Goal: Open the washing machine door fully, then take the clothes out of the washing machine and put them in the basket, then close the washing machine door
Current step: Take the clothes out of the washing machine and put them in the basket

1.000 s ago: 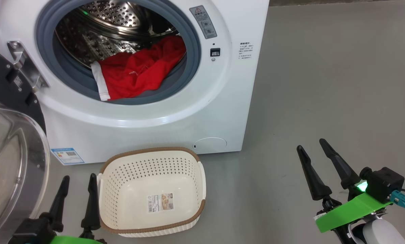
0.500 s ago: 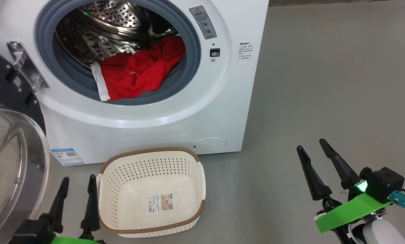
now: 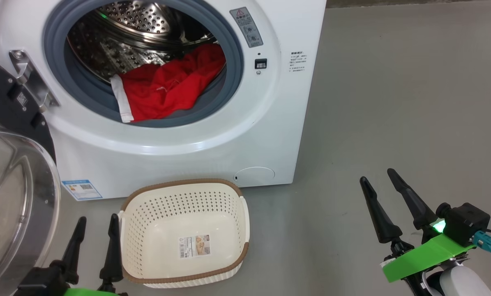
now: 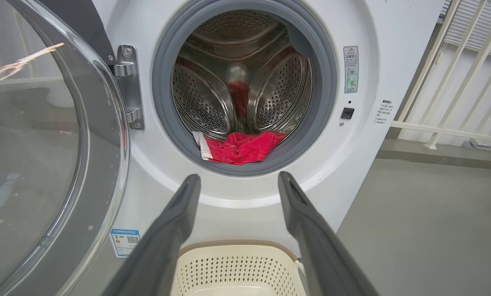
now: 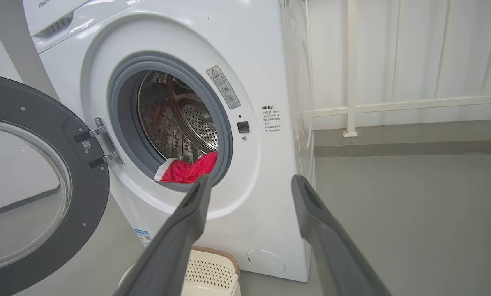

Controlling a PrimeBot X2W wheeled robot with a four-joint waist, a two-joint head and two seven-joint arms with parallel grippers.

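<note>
Grey floor (image 3: pixel 401 107) at 3 o'clock, head view. White railing (image 5: pixel 351 61) at 2 o'clock, right wrist view.

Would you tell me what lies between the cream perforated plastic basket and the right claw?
Bare grey floor, per the head view, between basket and right claw.

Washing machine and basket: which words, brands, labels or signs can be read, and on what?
"Hisense": top panel of the washing machine, right wrist view.
Red warning triangle: on the grey sticker beside the drum opening; its print is too small.
Black notice on the washer front: too small.
Blue label with QR code, lower front: too small.
Paper label in the basket: barcode, print unreadable.
</note>
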